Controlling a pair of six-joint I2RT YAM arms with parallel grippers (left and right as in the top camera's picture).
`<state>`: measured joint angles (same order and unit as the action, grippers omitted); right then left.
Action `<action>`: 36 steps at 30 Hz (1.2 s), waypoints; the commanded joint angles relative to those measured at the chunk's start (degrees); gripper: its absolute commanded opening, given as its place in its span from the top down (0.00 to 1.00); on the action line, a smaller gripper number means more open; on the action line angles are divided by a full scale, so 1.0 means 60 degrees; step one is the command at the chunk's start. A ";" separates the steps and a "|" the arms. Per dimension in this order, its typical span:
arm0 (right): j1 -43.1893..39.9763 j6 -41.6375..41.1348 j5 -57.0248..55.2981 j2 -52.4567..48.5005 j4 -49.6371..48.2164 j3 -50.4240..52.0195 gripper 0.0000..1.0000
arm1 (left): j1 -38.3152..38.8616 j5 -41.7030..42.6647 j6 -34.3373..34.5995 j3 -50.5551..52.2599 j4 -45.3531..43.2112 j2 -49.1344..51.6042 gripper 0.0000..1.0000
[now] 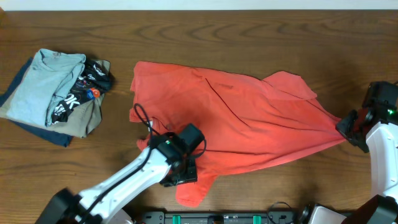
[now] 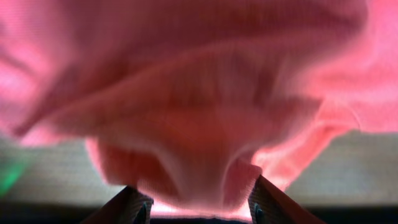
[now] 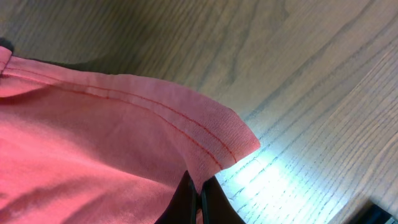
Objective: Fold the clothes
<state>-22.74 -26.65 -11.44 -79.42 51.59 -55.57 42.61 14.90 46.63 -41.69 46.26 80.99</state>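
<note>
White arms (image 1: 130, 177), black wrists, looped cables

Wood table (image 1: 249, 25): red T-shirt (image 1: 249, 118), folded pile (image 1: 53, 90).

Count on the brown wooden table (image 1: 249, 25): one coral-red cotton T-shirt (image 1: 249, 118) spread out, one stack of folded garments (image 1: 53, 93) (pieces not separable by eye), two black-and-white robot arms.

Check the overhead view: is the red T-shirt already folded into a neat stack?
No, the red T-shirt lies spread out and wrinkled across the table.
</note>
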 commanded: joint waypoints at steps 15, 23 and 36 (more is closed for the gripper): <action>-0.0164 0.0066 -0.0270 0.0022 0.0004 -0.0076 0.99 | -0.0484 0.0401 -0.0302 -0.0291 0.0211 0.0226 0.94; -0.0164 0.0353 0.0470 0.0022 0.0018 -0.0098 0.99 | -0.1279 0.0525 -0.1220 -0.1231 0.1694 -0.1647 0.94; -0.0769 0.2109 0.2477 0.0025 0.2976 -0.4011 0.99 | -0.4197 0.1767 -0.3792 -0.5115 0.2076 -0.3887 0.94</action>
<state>-26.06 -17.58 1.67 -79.55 67.35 -73.36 19.94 24.21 28.60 -67.83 58.46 59.22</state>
